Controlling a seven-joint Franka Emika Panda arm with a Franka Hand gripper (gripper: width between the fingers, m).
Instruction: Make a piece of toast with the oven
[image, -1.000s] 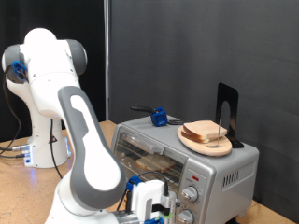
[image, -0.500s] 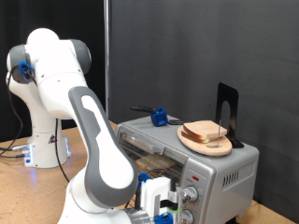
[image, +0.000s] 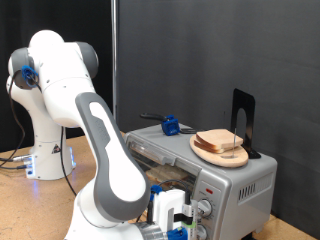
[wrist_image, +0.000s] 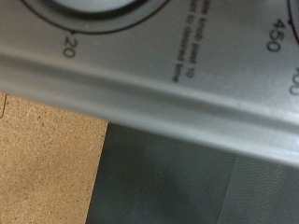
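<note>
The silver oven (image: 235, 180) stands at the exterior view's lower right. Its knobs (image: 203, 208) are on the front panel. Slices of bread (image: 221, 141) are stacked on a round wooden plate (image: 205, 152) on the oven's roof. A tan shape (image: 165, 177) shows on the rack inside, possibly a slice. My gripper (image: 178, 222) hangs low at the oven's front, right by the knobs; its fingers are not clear. The wrist view is filled at the top by the oven's control panel (wrist_image: 187, 84), with dial marks 20 and 450, and shows no fingers.
A black-handled tool (image: 170, 125) with a blue block at its middle lies on the oven's roof, and a black upright stand (image: 243, 118) rises behind the plate. The wooden table (image: 20, 205) extends to the exterior view's left, past the robot base (image: 45, 150). A dark curtain hangs behind.
The arm has swung toward the exterior view's right, bringing the gripper closer to the oven's knobs. Over the last half second it has barely moved.
</note>
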